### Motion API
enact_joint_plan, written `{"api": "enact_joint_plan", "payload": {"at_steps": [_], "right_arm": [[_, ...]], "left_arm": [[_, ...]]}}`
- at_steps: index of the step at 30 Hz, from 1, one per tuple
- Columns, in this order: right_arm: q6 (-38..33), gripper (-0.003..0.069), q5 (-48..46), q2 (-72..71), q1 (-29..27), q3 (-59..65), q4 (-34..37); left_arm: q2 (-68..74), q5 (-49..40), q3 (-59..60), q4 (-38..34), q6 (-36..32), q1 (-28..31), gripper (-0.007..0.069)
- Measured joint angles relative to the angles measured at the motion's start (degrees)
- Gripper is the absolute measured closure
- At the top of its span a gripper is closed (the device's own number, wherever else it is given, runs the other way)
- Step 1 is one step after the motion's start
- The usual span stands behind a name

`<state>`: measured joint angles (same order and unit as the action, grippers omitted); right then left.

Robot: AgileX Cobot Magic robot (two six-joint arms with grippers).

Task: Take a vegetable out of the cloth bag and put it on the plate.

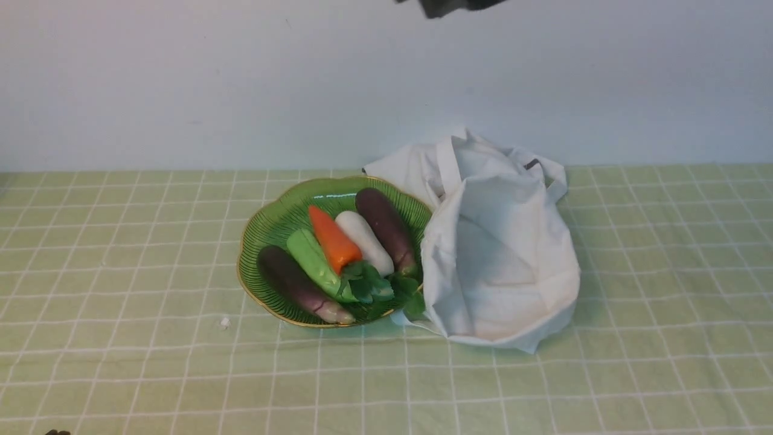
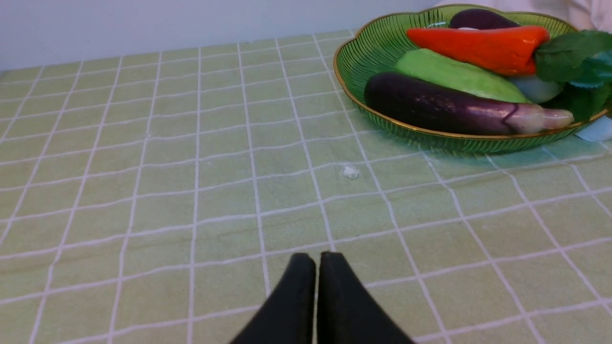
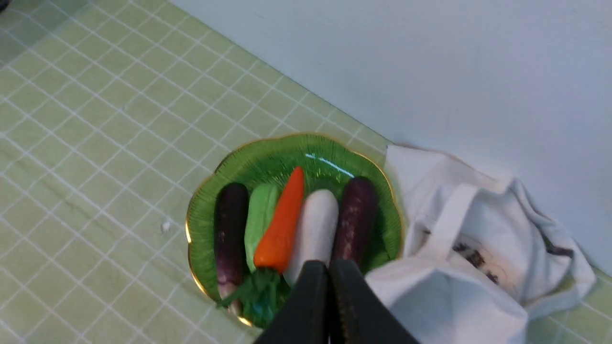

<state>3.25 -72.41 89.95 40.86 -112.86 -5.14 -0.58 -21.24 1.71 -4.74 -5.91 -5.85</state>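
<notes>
The orange carrot (image 1: 333, 239) with its green leafy top lies on the green gold-rimmed plate (image 1: 269, 226), between a light green vegetable (image 1: 311, 258) and a white radish (image 1: 364, 240). The carrot (image 2: 478, 45) (image 3: 282, 222) shows in both wrist views too. The white cloth bag (image 1: 501, 254) slumps right of the plate, touching its rim. My right gripper (image 3: 329, 267) hangs high above the plate and bag, shut and empty. My left gripper (image 2: 317, 258) is shut over bare cloth, well short of the plate (image 2: 363, 52).
Two purple eggplants (image 1: 299, 284) (image 1: 386, 226) lie at the outer sides of the plate. A small white crumb (image 1: 224, 322) sits on the green checked tablecloth near the plate. A white wall stands close behind the table.
</notes>
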Motion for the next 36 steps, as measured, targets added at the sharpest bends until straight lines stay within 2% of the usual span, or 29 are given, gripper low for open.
{"api": "enact_joint_plan", "payload": {"at_steps": [7,8,10,14,19,24,36], "right_arm": [[4.40,0.0673,0.02,-20.84,0.00,24.41,-5.17],[6.19,0.0673,2.69,-27.35,0.00,31.91,-6.16],[6.99,0.0673,4.85,-30.36,0.00,35.79,-6.62],[9.86,0.0673,27.41,-47.49,0.00,61.43,-7.14],[10.27,0.0673,51.37,-57.67,0.00,79.52,-7.47],[10.35,0.0673,59.74,-60.45,0.00,85.44,-7.85],[10.34,0.0673,60.84,-60.60,0.00,85.83,-7.89]], "left_arm": [[0.00,0.00,0.00,0.00,0.00,0.00,0.0629],[0.00,0.00,0.00,0.00,0.00,0.00,0.0629],[0.00,0.00,0.00,0.00,0.00,0.00,0.0629],[0.00,0.00,0.00,0.00,0.00,0.00,0.0629],[0.00,0.00,0.00,0.00,0.00,0.00,0.0629],[0.00,0.00,0.00,0.00,0.00,0.00,0.0629],[0.00,0.00,0.00,0.00,0.00,0.00,0.0629]]}}
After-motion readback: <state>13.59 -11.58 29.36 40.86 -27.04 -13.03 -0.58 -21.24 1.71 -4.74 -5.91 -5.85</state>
